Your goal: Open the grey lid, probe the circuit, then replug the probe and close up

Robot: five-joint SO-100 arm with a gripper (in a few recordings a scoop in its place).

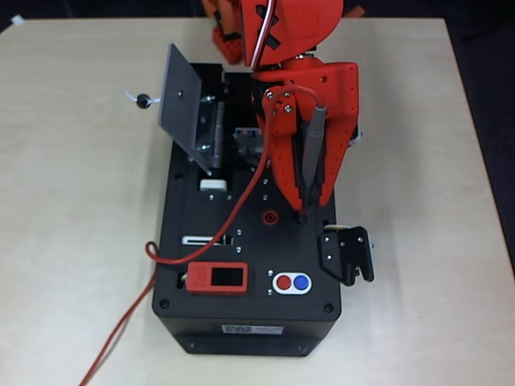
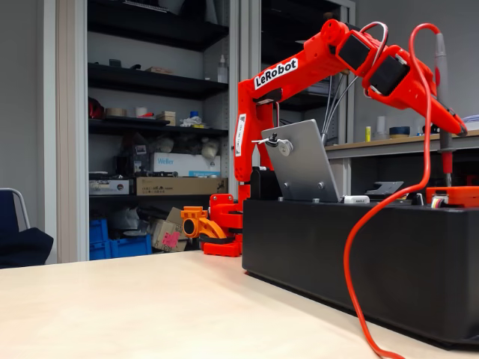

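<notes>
The jaws (image 1: 308,201) pinch the probe (image 1: 313,149), the grey rod lying along the red fingers with its dark tip pointing down at the black box (image 1: 193,241). In the overhead view that tip sits just right of the red socket (image 1: 270,216) on the box top; whether it touches the panel cannot be told. In the fixed view the probe (image 2: 443,90) hangs nearly upright above the box (image 2: 359,262), its lower end close over the top near the right edge of the picture.

The red cable (image 1: 233,225) runs from the probe's upper end, loops over the arm, crosses the box top past the red socket, drops over the box's left edge and trails across the surface (image 1: 72,241) toward the bottom of the overhead view.

Behind the socket, the grey lid (image 1: 179,96) stands swung up on its hinge, tilted away to the left, its small black knob (image 1: 143,100) sticking out on the far side; in the fixed view the lid (image 2: 303,161) leans upright on the box's back end. The circuit (image 1: 248,141) lies in the dark recess between the lid and the arm, partly hidden by the arm.

Nearer than the socket, a red display module (image 1: 217,278) and a red and blue button pair (image 1: 292,282) sit by the box's front edge, and a black bracket (image 1: 346,253) hangs off the right edge. The surface is open to the left and right of the box.
</notes>
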